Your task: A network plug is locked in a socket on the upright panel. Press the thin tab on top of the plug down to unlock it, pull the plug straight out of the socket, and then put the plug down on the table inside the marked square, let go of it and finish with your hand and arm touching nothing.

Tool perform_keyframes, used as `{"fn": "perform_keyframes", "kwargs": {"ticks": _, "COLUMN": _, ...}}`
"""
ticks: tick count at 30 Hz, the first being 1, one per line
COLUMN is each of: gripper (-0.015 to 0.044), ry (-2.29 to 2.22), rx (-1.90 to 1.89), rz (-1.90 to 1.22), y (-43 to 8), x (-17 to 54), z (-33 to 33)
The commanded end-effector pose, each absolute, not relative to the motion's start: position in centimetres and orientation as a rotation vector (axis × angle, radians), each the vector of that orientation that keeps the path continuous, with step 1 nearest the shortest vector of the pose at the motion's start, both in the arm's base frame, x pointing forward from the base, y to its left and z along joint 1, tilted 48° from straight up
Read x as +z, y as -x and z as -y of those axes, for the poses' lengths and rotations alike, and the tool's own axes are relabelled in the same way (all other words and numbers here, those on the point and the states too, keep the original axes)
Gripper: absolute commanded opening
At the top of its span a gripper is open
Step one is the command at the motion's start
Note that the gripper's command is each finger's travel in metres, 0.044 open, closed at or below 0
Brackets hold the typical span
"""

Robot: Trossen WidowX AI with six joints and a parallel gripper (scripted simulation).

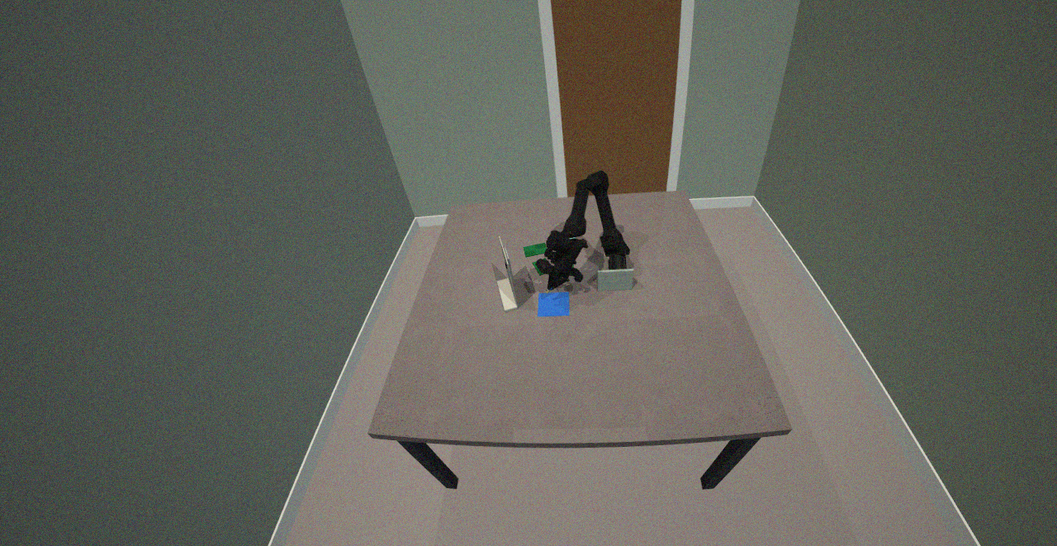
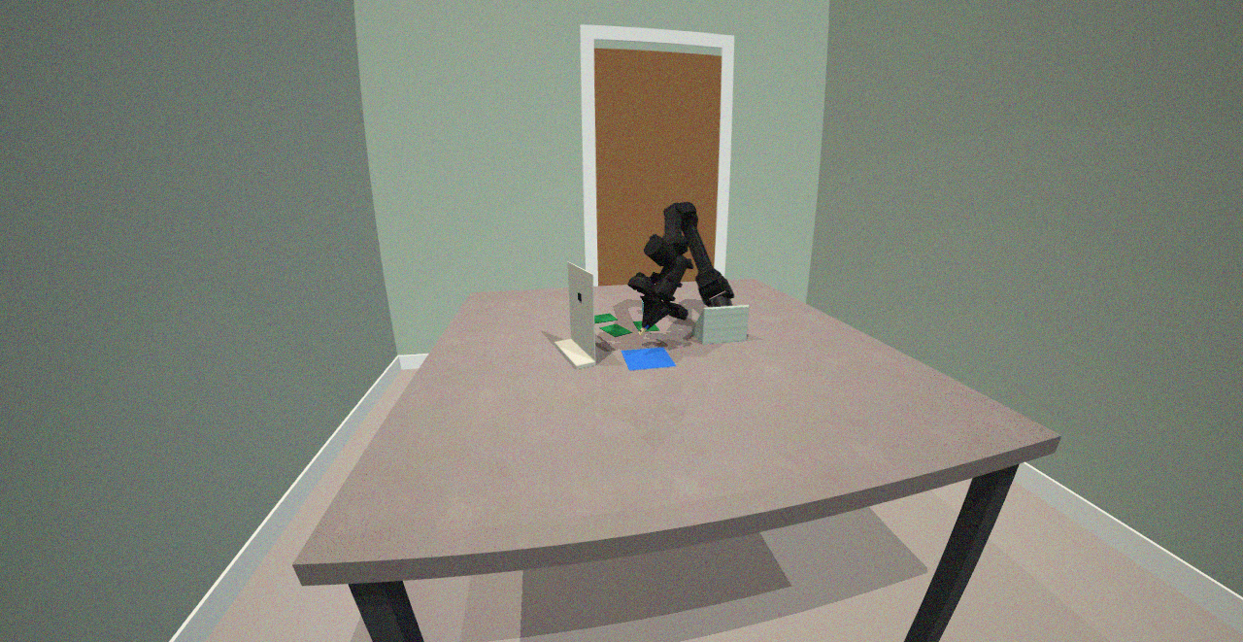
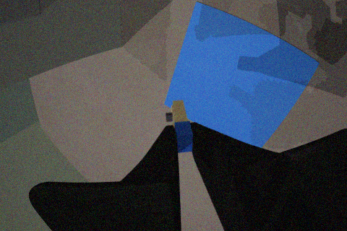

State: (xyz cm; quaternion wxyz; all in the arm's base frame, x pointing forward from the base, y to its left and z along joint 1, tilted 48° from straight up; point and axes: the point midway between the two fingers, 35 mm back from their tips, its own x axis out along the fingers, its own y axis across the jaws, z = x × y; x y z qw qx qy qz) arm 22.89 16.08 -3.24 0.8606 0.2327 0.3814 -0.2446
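My gripper (image 1: 550,287) (image 2: 645,325) (image 3: 181,131) points down, shut on the plug. The plug has a blue body and a tan front part (image 3: 179,111) that sticks out past the fingertips; its tip also shows small in the exterior view. It hangs above the table just behind the blue square (image 1: 553,305) (image 2: 648,359) (image 3: 224,72), which lies flat. In the wrist view the plug overlaps the square's near left corner. The upright panel (image 2: 582,325) stands to the left on a cream base (image 1: 506,296), its dark socket hole (image 2: 580,297) empty.
Green squares (image 1: 535,249) (image 2: 615,330) lie on the table behind the blue one, partly hidden by the arm in the top view. A pale grey-green upright block (image 1: 615,279) (image 2: 722,323) stands to the right, in front of the arm's base.
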Motion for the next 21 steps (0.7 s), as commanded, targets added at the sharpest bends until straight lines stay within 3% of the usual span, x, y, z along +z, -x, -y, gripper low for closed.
{"fn": "perform_keyframes", "kwargs": {"ticks": 1, "gripper": 0.0, "ry": -0.46, "rx": -0.547, "rz": -0.761, "y": -22.7, "x": -3.5, "z": -16.0}}
{"fn": "perform_keyframes", "kwargs": {"ticks": 21, "gripper": 0.0, "ry": -0.429, "rx": -0.572, "rz": -0.726, "y": -22.8, "x": -5.2, "z": -14.7}}
